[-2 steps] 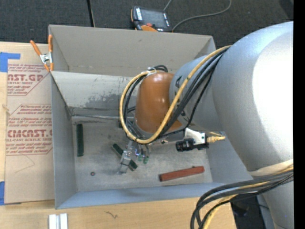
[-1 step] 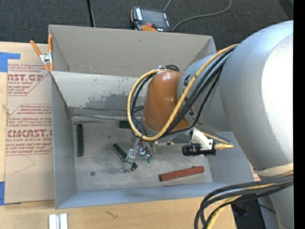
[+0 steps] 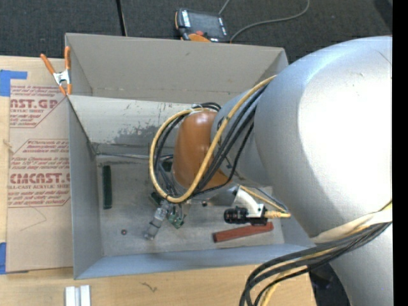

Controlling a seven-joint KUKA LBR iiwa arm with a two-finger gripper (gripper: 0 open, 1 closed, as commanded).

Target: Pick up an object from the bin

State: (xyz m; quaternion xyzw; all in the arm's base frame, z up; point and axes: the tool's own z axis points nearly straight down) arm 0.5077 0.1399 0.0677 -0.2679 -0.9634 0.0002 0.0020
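1 dark green bar (image 3: 107, 187), 1 red-brown bar (image 3: 242, 234), 1 black cylinder (image 3: 234, 216).

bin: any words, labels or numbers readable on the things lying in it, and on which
None to read: the dark green bar, the red-brown bar and the black and white part bear no lettering that shows.
The small grey piece is too small to tell.

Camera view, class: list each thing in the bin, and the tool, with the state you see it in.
dark green stick, lying flat along the left wall of the bin, apart from the tool
red-brown bar, lying flat near the front wall
black-and-white part, lying on its side just behind the bar
tool, low in the middle, left of the bar
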